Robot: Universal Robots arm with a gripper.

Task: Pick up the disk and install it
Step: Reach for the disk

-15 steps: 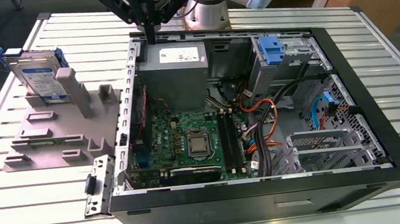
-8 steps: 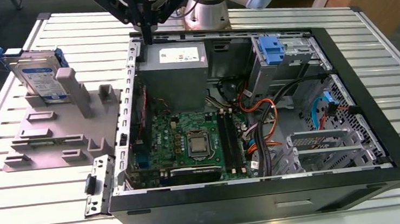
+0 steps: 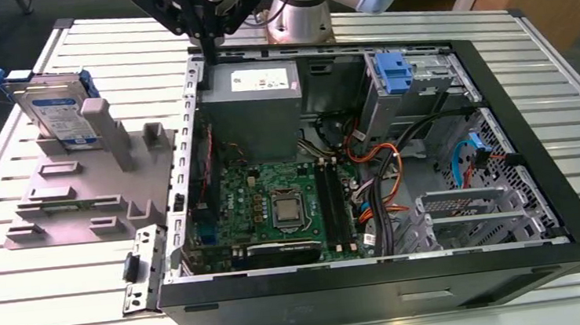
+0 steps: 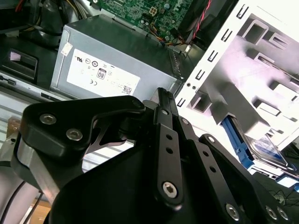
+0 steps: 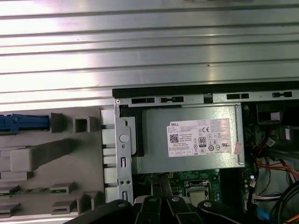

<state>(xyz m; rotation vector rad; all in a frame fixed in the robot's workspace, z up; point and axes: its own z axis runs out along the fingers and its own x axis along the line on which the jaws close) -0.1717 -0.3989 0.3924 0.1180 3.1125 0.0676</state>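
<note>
Here, black claw (image 3: 207, 48) pressed together; flat silver disk (image 3: 59, 112) w/ blue plastic frame upright.

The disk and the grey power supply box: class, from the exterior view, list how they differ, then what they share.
The disk stands on edge in the grey stand outside the computer case; the power supply box sits inside it. The disk is a thin slab, the box a bulky block. The disk wears a blue frame; the box has none. Both are silver-grey and carry a label.
</note>
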